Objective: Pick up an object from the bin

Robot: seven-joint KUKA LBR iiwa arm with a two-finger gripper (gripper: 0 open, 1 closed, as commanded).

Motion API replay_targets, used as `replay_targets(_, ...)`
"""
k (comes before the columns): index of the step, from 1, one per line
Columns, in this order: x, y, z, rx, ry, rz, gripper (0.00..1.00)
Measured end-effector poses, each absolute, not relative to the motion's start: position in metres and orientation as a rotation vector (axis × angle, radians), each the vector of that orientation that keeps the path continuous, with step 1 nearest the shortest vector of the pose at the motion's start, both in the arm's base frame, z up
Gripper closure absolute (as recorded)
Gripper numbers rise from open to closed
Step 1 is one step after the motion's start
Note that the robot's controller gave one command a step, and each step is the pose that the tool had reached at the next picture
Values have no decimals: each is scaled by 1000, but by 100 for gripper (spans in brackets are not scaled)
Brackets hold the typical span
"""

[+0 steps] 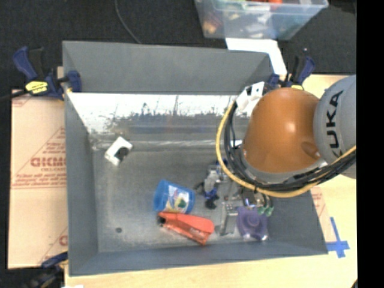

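Note:
My gripper (228,213) reaches down at the bin's front right, mostly hidden under the arm's orange cover. It stands between an orange-red flat tool (188,226) on its left and a purple round piece (252,224) on its right, close to both. A small blue and white thing (210,185) lies just behind the gripper. A blue cup with a colourful print (173,198) lies on its side, left of the gripper and touching the orange-red tool's back edge. Nothing is seen held.
A small white block with a dark hole (118,150) lies alone at the back left of the bin floor. The arm and its looped cables cover the bin's right side.

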State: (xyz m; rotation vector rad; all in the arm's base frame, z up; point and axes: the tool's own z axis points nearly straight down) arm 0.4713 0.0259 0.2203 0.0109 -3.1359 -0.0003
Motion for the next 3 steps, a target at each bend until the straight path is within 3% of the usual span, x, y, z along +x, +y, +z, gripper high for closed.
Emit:
replay_targets(1,473,26,224,9,-3144,-2,0)
replay_targets(2,476,40,91,-221,-3153,-5,0)
replay_targets(3,472,38,100,-236,-3135,0,0)
